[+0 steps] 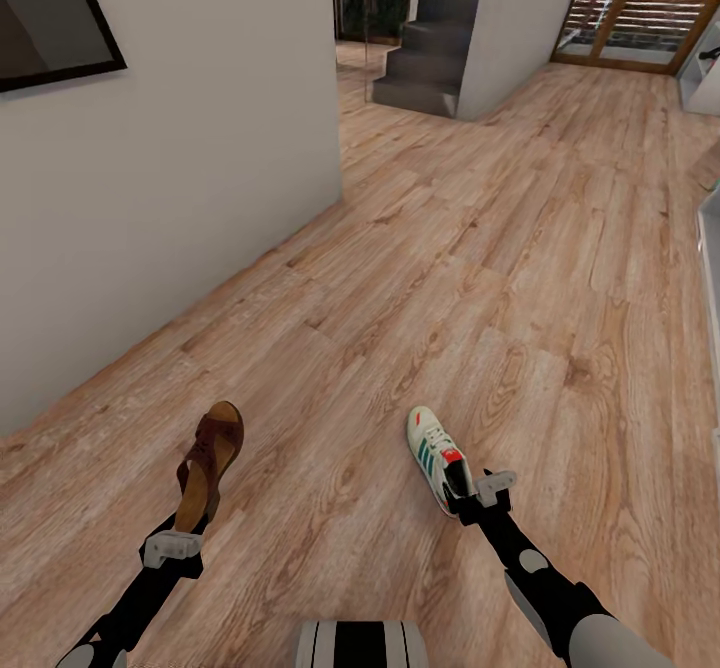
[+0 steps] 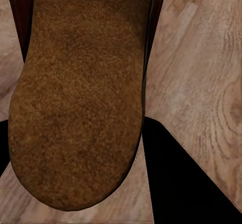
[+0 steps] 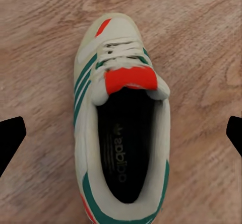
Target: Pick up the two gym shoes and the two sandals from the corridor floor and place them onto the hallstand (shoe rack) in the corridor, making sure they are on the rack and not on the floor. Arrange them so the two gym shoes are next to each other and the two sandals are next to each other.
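Left claw (image 1: 182,518) is pinching the heel end of a sandal (image 1: 210,463), which sticks up tilted with its toe forward, clear of the corridor floor (image 1: 480,278). In the left wrist view the suede-looking tan sole (image 2: 75,93) is right against the camera, with dark brown strap edges at the sides. Right claw (image 1: 472,501) is open over the heel of a gym shoe (image 1: 438,458): cream upper, green stripes, orange-red tongue patch, dark lining. The shoe lies on the floor. I'd say this is the step of lining up to grasp the gym shoe, so keep the left grip firm and swing slowly, since the flat sandal could pivot. A pale edge at far right may be the rack; can't tell.
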